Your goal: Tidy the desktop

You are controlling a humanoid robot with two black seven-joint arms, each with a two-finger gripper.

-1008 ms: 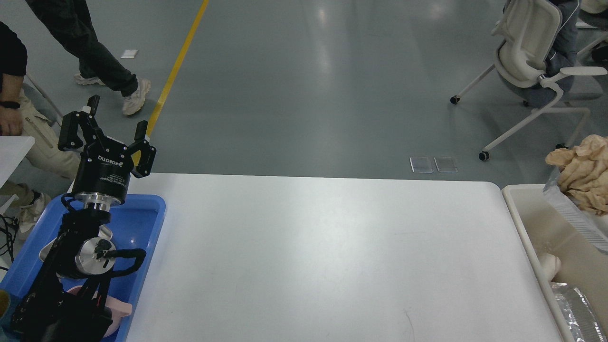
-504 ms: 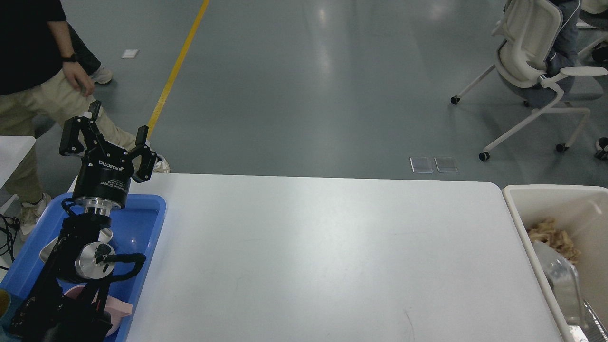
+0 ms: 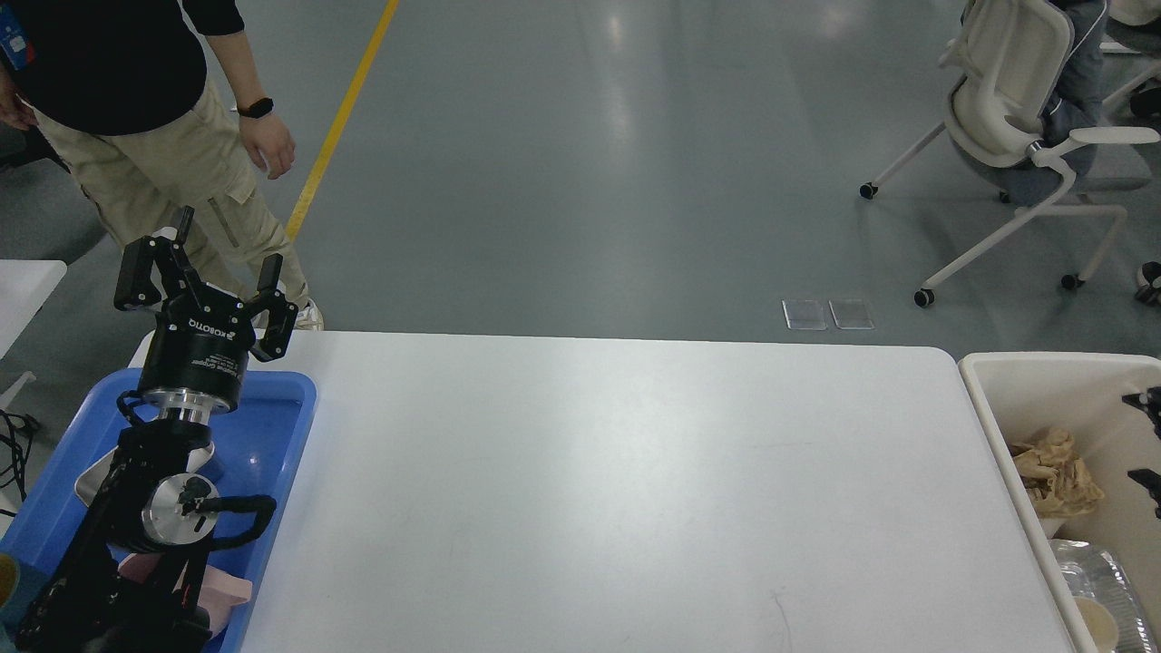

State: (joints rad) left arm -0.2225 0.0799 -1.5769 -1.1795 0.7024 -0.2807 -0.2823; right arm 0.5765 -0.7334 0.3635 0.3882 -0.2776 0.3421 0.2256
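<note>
White desk point(image 3: 617, 490), bare, lies right of and below the left gripper point(image 3: 207, 263), fingers released, empty, above blue tray point(image 3: 281, 426). Right gripper point(image 3: 1145, 440): barely visible over cream bin point(image 3: 1007, 381), state unreadable. Risk: bystander point(image 3: 145, 118) just behind fingers; a swing could strike him.

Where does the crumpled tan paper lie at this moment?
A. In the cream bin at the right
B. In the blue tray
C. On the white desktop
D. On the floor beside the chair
A: the crumpled tan paper lies inside the cream bin, right of the desktop.
</note>
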